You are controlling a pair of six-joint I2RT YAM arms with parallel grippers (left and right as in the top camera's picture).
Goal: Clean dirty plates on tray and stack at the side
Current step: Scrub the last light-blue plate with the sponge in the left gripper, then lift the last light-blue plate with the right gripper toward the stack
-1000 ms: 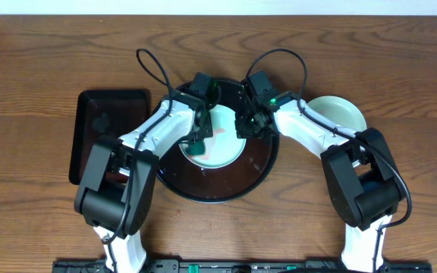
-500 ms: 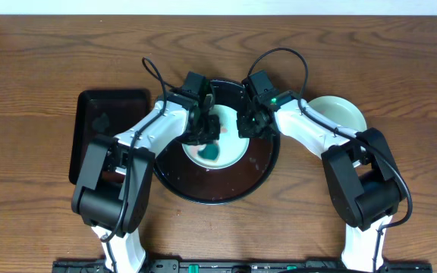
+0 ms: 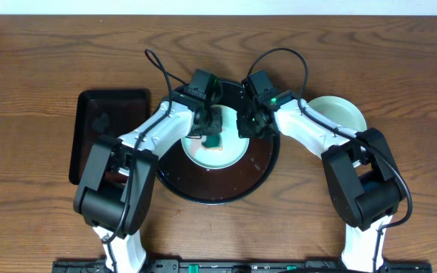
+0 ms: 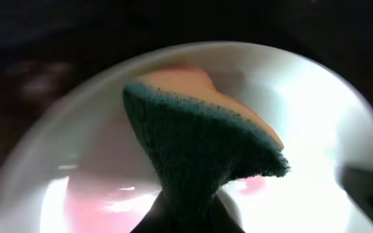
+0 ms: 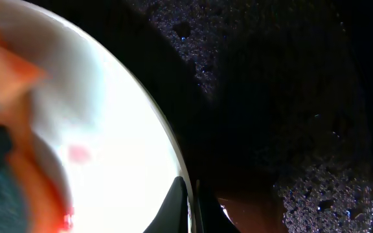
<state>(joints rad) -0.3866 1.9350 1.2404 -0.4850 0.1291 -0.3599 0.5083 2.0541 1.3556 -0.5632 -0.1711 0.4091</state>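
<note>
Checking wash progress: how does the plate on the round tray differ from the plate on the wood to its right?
The tray plate, on the round black tray, carries pink-red smears; the table plate, on bare wood, shows none on its visible part. A teal sponge presses on the tray plate; nothing lies on the table plate. Both are small, round, shallow and pale.
</note>
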